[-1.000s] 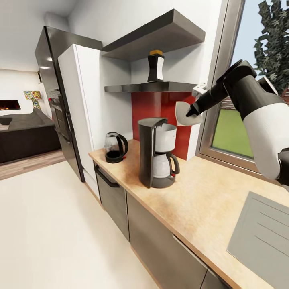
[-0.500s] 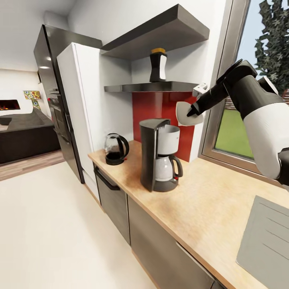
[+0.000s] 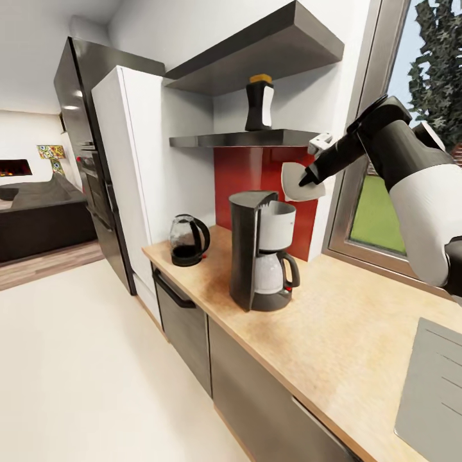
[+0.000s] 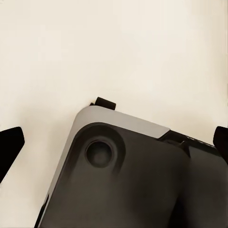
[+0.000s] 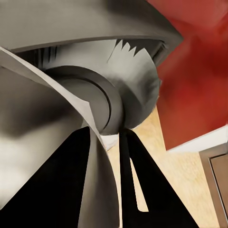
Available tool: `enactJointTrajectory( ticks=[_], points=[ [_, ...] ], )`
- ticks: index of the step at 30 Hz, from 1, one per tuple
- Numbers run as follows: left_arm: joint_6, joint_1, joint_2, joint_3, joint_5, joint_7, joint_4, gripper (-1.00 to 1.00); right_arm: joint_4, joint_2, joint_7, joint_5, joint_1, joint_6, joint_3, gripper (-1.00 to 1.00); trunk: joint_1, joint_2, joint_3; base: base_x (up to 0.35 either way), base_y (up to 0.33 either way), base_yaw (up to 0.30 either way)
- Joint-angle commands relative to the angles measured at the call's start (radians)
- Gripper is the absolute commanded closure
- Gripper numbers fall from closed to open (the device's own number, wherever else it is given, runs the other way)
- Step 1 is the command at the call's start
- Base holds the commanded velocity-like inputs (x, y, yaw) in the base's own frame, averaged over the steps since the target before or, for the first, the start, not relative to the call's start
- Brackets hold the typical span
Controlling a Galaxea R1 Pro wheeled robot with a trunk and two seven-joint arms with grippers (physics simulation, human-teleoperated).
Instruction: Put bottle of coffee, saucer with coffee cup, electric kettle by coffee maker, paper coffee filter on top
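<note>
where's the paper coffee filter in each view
head view: the paper coffee filter is pinched in the right tool, above and right of the coffee maker.
right wrist view: close up, a thin pale sheet between the dark fingers.
left wrist view: faces the pale floor.
shared landmark: the red backsplash.

White walls (image 3: 179, 25), red splashback (image 3: 240, 179), window (image 3: 385, 212).
</note>
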Motion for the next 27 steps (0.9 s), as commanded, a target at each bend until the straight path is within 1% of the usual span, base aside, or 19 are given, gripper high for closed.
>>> enactJointTrajectory(
  ticks=[1, 8, 27],
  points=[
    [-0.001, 0.000, 0.000, -0.003, 0.010, -0.001, -0.002, -1.00, -0.001, -0.001, 0.008, 0.005, -0.001, 0.009, 0.003, 1.00, 0.000, -0.001, -0.001, 0.123, 0.123, 0.000],
    [-0.001, 0.000, 0.000, -0.003, 0.010, -0.001, -0.002, -1.00, 0.000, 0.000, 0.010, 0.004, -0.001, 0.009, 0.004, 1.00, 0.000, -0.001, -0.001, 0.111, 0.108, 0.000],
    [-0.001, 0.000, 0.000, -0.003, 0.010, -0.001, -0.001, -1.00, 0.004, 0.001, 0.010, 0.004, 0.005, 0.006, 0.009, 1.00, 0.000, -0.001, -0.001, 0.003, 0.003, 0.000]
  ],
)
